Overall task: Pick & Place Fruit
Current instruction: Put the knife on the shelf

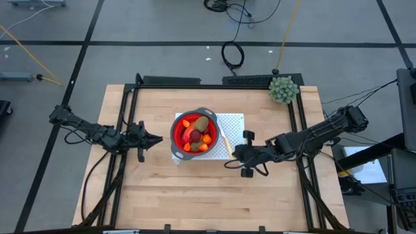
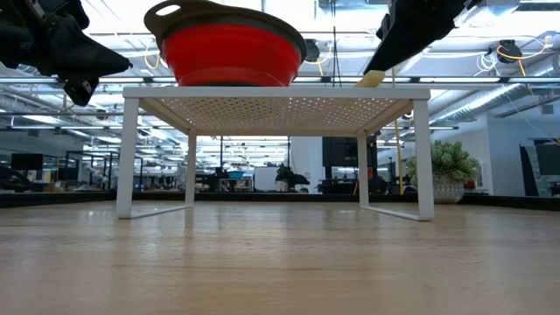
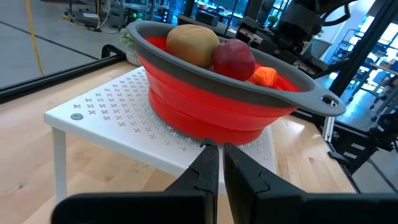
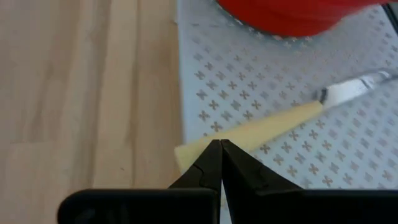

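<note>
Fruit (image 1: pixel 196 134) piled in red bowl (image 1: pixel 177 133) on white rack (image 1: pixel 235 121), left gripper (image 1: pixel 158 138) pinched together, holding nothing, right gripper (image 1: pixel 229 160) pinched together, empty, over knife handle (image 4: pixel 249 134).

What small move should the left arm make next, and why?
Probably open the left gripper and lift it toward the bowl's rim. Its fingers are shut and sit about level with the top of the white stand, while the fruit is piled in the red bowl. The right gripper is shut near the knife handle.
</note>
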